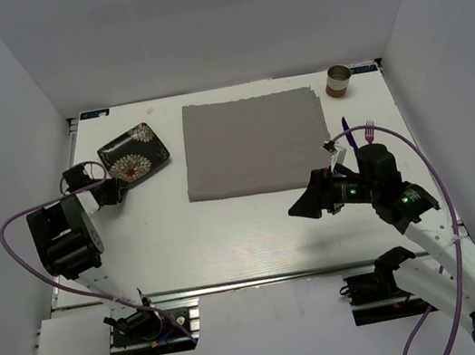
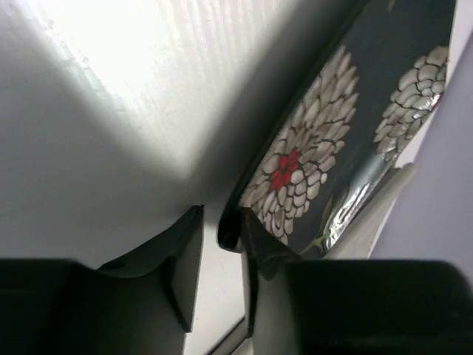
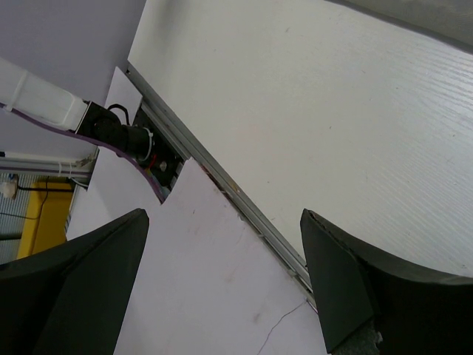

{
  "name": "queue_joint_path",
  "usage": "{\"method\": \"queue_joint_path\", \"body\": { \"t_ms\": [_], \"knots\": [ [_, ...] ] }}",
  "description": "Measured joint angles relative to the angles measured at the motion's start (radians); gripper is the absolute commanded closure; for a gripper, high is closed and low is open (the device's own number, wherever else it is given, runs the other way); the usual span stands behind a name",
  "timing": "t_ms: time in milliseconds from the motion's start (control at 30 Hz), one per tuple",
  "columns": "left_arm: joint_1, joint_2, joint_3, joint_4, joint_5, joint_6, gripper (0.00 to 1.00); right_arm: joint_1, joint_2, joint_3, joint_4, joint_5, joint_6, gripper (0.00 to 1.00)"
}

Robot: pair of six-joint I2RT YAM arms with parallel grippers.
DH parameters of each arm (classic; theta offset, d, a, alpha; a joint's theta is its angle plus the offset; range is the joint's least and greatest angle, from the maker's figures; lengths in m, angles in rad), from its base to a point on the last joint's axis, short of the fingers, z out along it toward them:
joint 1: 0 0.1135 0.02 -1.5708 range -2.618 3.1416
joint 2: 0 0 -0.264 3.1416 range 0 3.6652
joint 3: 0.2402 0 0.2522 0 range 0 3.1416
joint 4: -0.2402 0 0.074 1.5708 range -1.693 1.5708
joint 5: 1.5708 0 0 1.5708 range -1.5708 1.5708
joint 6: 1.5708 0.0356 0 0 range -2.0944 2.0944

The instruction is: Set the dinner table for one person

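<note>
The dinner table (image 1: 229, 234) is a large white top with a metal rail (image 1: 265, 278) along its near edge. A dark plate with white and red flowers (image 1: 132, 155) lies at its back left. My left gripper (image 1: 116, 191) is at the plate's near left rim. In the left wrist view the plate (image 2: 332, 133) has its rim between the narrowly parted jaws of the gripper (image 2: 222, 222); one finger (image 2: 262, 244) touches it and the other (image 2: 185, 251) stands just clear. My right gripper (image 1: 302, 205) is wide open and empty, well above the table, right of its middle, also in its wrist view (image 3: 224, 216).
A grey cloth placemat (image 1: 254, 142) lies at the centre back. A small brown cup (image 1: 338, 80) stands at the back right corner. A pink fork (image 1: 369, 129) and a blue knife (image 1: 350, 137) lie by the placemat's right edge. White walls enclose three sides.
</note>
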Motion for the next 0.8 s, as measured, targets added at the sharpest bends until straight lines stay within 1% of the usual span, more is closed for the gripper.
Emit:
{"method": "queue_joint_path", "body": {
  "t_ms": [67, 100, 133, 167, 333, 400, 467, 533, 633, 800],
  "knots": [
    [0.0, 0.005, 0.0, 0.011, 0.0, -0.004, 0.73, 0.0, 0.0, 0.0, 0.0, 0.0, 0.0, 0.11],
    [0.0, 0.009, 0.0, 0.021, 0.001, -0.007, 0.84, 0.0, 0.0, 0.0, 0.0, 0.0, 0.0, 0.11],
    [0.0, 0.012, 0.002, 0.031, 0.004, -0.01, 0.89, 0.0, 0.0, 0.0, 0.0, 0.0, 0.0, 0.11],
    [0.001, 0.013, 0.002, 0.041, 0.007, -0.017, 0.99, 0.0, 0.0, 0.0, 0.0, 0.0, 0.0, 0.11],
    [0.005, 0.048, 0.025, 0.093, 0.03, -0.022, 1.0, 0.0, -0.01, 0.0, -0.006, 0.003, 0.0, 0.11],
    [0.005, 0.048, 0.005, 0.129, 0.043, -0.03, 1.0, 0.0, -0.015, 0.0, -0.01, 0.005, 0.0, 0.11],
    [0.004, 0.026, -0.045, 0.193, 0.05, -0.042, 1.0, 0.0, -0.021, 0.0, -0.016, 0.007, 0.0, 0.11],
    [0.001, -0.02, -0.102, 0.214, 0.043, -0.056, 1.0, 0.0, -0.024, 0.0, -0.022, 0.008, 0.0, 0.11],
    [-0.009, -0.135, -0.167, 0.179, -0.004, -0.061, 1.0, 0.001, -0.03, 0.0, -0.028, 0.008, 0.0, 0.11],
    [-0.021, -0.333, -0.206, 0.128, -0.071, -0.047, 1.0, 0.001, -0.047, 0.0, -0.034, 0.009, 0.0, 0.11]
  ]
}}
